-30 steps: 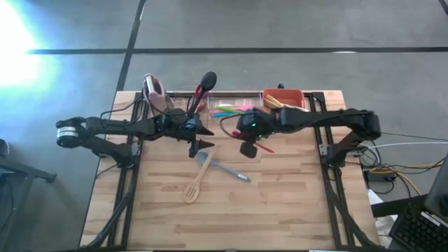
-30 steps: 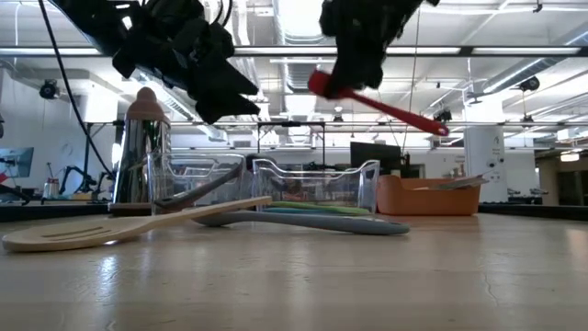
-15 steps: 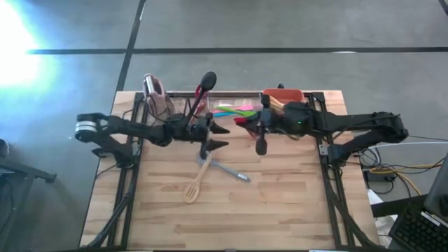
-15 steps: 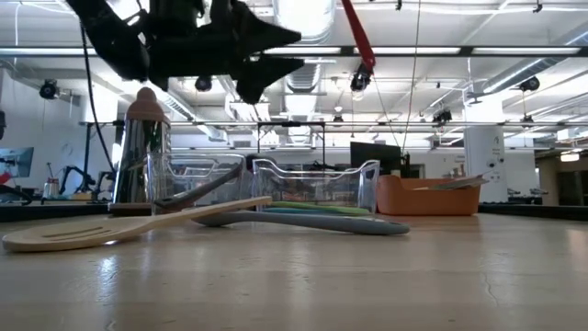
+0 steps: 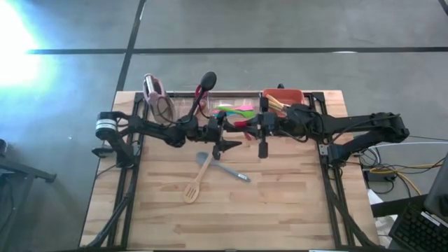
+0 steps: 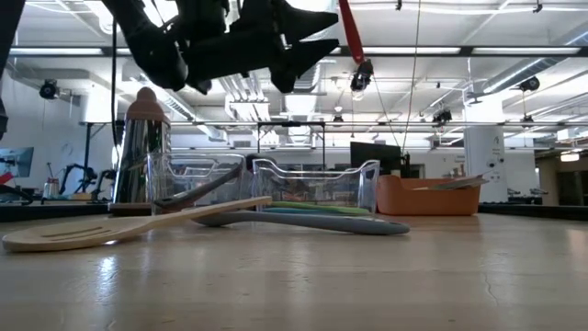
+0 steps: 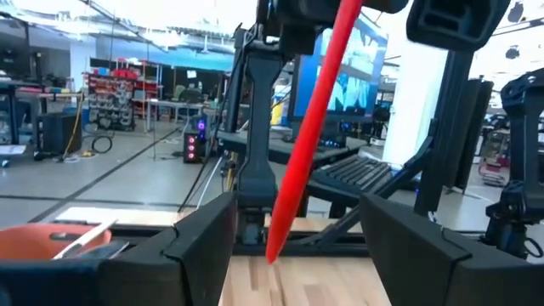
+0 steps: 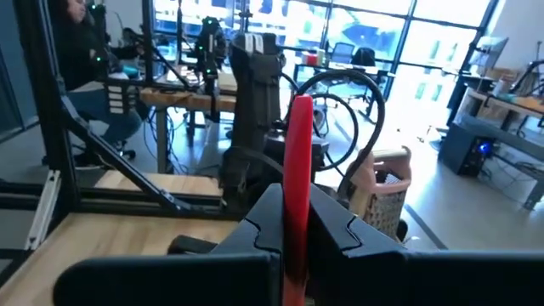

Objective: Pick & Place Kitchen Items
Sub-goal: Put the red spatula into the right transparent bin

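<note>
Right gripper [image 5: 260, 127] is clamped on a red utensil [image 8: 297, 183], its fingers pinched tight on the slim handle. It holds the piece up in the air above the middle of the table [image 5: 280, 203], in front of the clear bin [image 5: 227, 105]. In the left wrist view the red handle [image 7: 310, 119] hangs slanting down between that arm's two dark fingers [image 7: 200, 246].

Left gripper [image 5: 227, 138] faces it with fingers spread wide, holding nothing. The two grippers meet nose to nose, so this looks like a handover staged in mid-air (my reading, not something seen).

On the table lie a wooden spatula [image 5: 197, 179] and a grey-blue utensil [image 5: 225, 166], their ends crossing near the left gripper. Pink and green utensils [image 5: 234, 110] sit in the clear bin; pale handles [image 5: 276, 103] lie in the orange bin [image 5: 288, 94].

Hard to tell:
- the red utensil's head (cut off at the low view's top edge, hidden under the arms from above);
- whether the left fingers touch the red handle yet;
- what the dark round-headed tool [image 5: 208, 80] by the rack [image 5: 155, 92] rests in.
</note>
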